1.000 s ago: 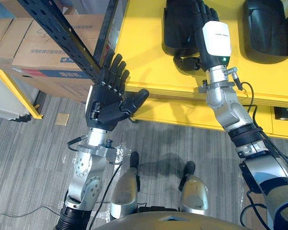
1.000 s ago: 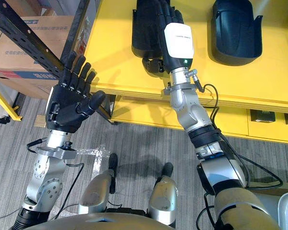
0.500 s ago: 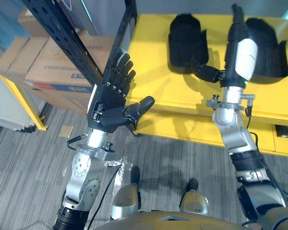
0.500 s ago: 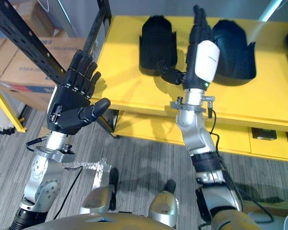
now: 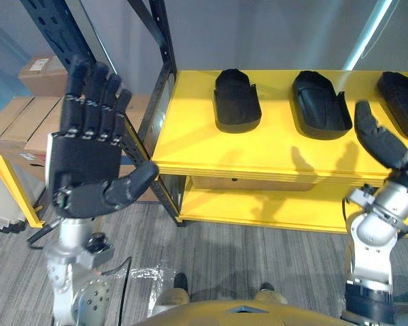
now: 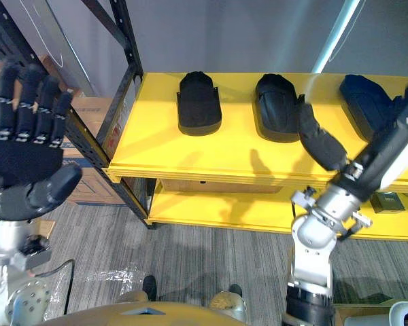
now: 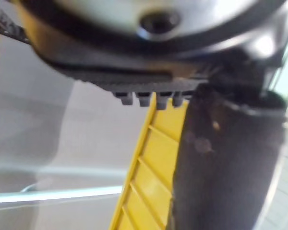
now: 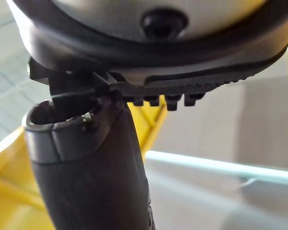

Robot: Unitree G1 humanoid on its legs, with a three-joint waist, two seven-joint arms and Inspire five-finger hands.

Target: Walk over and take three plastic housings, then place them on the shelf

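While three plastic housings (image 5: pixel 236 102) are lying side by side on the yellow shelf (image 5: pixel 258 151), the left robot hand (image 5: pixel 81 163) is hovering spread and empty. The right robot hand (image 6: pixel 384 146) is hanging released nearby. Placement is seemingly finishing; next, both arms are needing clearance.

Nothing legible
A pale label on the cardboard box (image 5: pixel 41 68) and a sticker on the black rack upright (image 6: pixel 114 136) are too small to read.

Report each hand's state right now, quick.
Left hand: open, fingers straight, holding nothing.
Right hand: open, thumb spread out, holding nothing.
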